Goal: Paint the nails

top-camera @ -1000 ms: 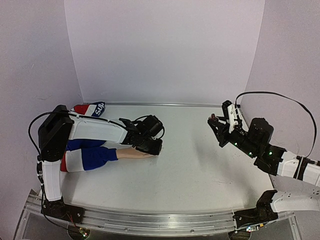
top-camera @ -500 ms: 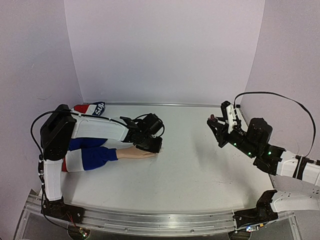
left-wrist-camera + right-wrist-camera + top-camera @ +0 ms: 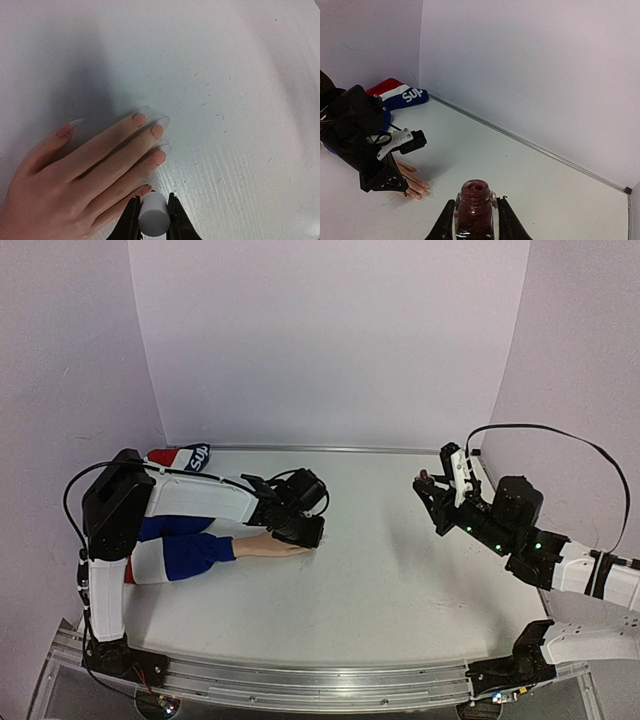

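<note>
The peach mannequin hand (image 3: 262, 546) lies flat on the table, its blue, white and red sleeve (image 3: 175, 556) to the left. In the left wrist view its nails (image 3: 157, 131) show a pinkish tint, and the little-finger nail (image 3: 146, 190) sits just in front of my jaws. My left gripper (image 3: 152, 214) is shut on a white polish cap (image 3: 153, 216), held over the little finger; its brush is hidden. My right gripper (image 3: 476, 220) is shut on an open bottle of red glitter polish (image 3: 477, 207), held above the table at the right (image 3: 430, 485).
The sleeve's far end (image 3: 182, 457), red, white and blue with lettering, lies against the back wall. A metal rail (image 3: 330, 449) runs along the table's back edge. White walls close in the left, back and right sides.
The left arm has shifted very slightly over the hand. The right arm and the bottle have shifted very slightly to the left.
</note>
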`<state>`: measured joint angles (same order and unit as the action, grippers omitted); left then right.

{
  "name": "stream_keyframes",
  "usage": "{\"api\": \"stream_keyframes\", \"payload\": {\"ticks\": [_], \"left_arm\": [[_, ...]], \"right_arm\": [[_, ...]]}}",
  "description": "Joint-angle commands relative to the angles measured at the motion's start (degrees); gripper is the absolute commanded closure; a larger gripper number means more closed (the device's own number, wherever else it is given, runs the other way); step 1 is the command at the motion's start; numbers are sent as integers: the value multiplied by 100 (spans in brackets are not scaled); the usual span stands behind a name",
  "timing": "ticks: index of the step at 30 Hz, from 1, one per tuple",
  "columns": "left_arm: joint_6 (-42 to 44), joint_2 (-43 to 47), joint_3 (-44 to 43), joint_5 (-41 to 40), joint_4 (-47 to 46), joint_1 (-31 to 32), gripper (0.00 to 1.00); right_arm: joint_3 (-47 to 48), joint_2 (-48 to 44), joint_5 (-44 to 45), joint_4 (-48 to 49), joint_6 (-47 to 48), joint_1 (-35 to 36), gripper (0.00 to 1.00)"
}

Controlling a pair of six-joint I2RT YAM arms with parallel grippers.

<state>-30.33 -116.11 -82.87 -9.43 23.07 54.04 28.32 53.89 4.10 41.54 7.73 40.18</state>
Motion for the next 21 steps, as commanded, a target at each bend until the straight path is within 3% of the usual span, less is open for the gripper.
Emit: {"api": "stream_keyframes", "payload": {"ticks": [1, 21], "left_arm": [[-69, -77, -246, 28, 8, -43, 100], [-61, -52, -265, 29, 5, -86, 100]], "right_arm": [[41, -2, -10, 372, 54, -16, 100], [50, 86, -49, 367, 54, -16, 100]]}}
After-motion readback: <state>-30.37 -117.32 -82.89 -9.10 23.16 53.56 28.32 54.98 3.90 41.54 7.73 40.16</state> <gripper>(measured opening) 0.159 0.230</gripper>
